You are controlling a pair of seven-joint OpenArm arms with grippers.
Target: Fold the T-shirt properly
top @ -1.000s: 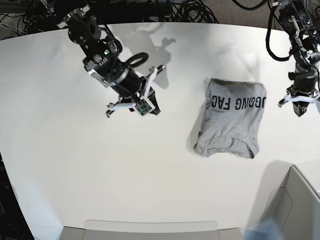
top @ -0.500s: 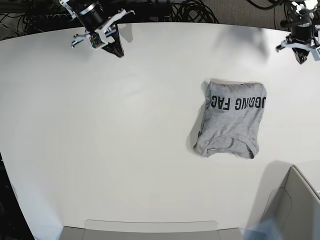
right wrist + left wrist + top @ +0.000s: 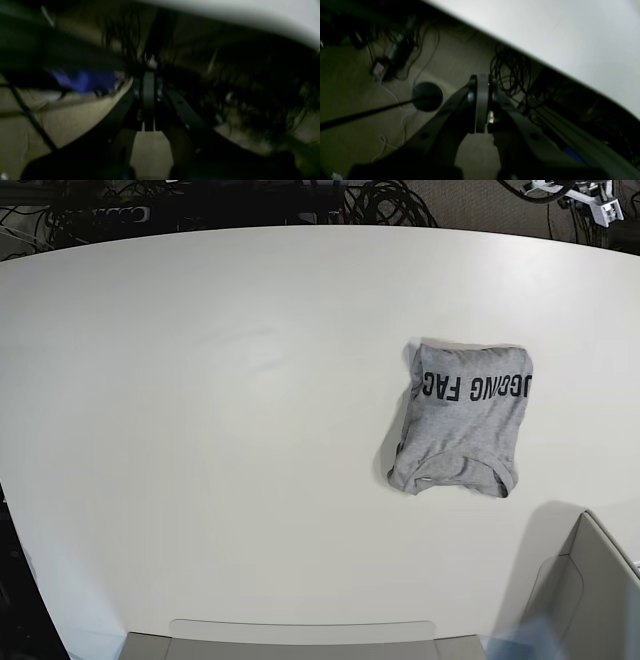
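White table [image 3: 200, 430], folded T-shirt [image 3: 462, 420], lettering partly hidden

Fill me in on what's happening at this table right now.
Nothing is handling the T-shirt. It lies folded into a compact rectangle on the white table, lettering side up. Both arms are off past the table's far edge: the wrist views show the left gripper and the right gripper shut and empty, over the floor and cables. The fold looks done, though the edges are a bit uneven.
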